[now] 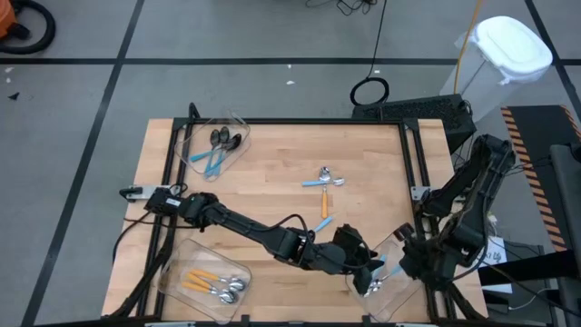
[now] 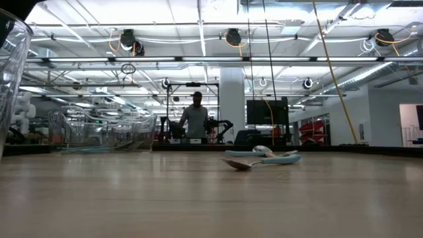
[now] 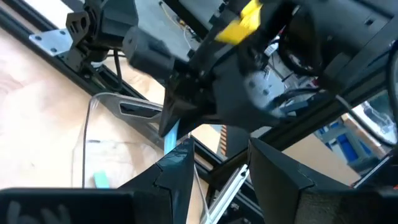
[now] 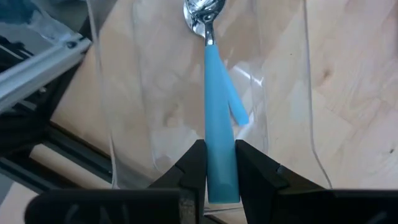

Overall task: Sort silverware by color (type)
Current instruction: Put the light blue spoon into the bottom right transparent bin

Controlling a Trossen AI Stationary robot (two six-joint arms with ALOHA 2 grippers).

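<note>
High view: my bench (image 1: 272, 173) is a pale wood top inside a dark frame, set on a grey floor crossed by dark tape lines. Three clear bins sit on it: one at the far left corner (image 1: 195, 154) with black-bowled, blue-handled spoons (image 1: 218, 150), one at the near left (image 1: 172, 277) with orange-handled silver spoons (image 1: 213, 284), and one at the near right (image 1: 392, 304), where both my arms meet.

My right tool (image 4: 220, 163) is clamped on the blue handle of a silver spoon (image 4: 214, 112), holding it above that near-right bin, bowl pointing away from my wrist. A second blue handle (image 4: 236, 102) lies in the bin beneath.

My left tool (image 1: 370, 266) hangs just beside the same bin, its fingers (image 3: 177, 171) standing apart with nothing between them.

Loose on the bare wood near the middle lie blue-handled spoons (image 1: 325, 179) and one orange-handled spoon (image 1: 324, 211).

Across the bench at table height, the room is a bright hall with white ceiling beams, strip lights and hanging cables; a person (image 2: 195, 119) stands far back.
</note>
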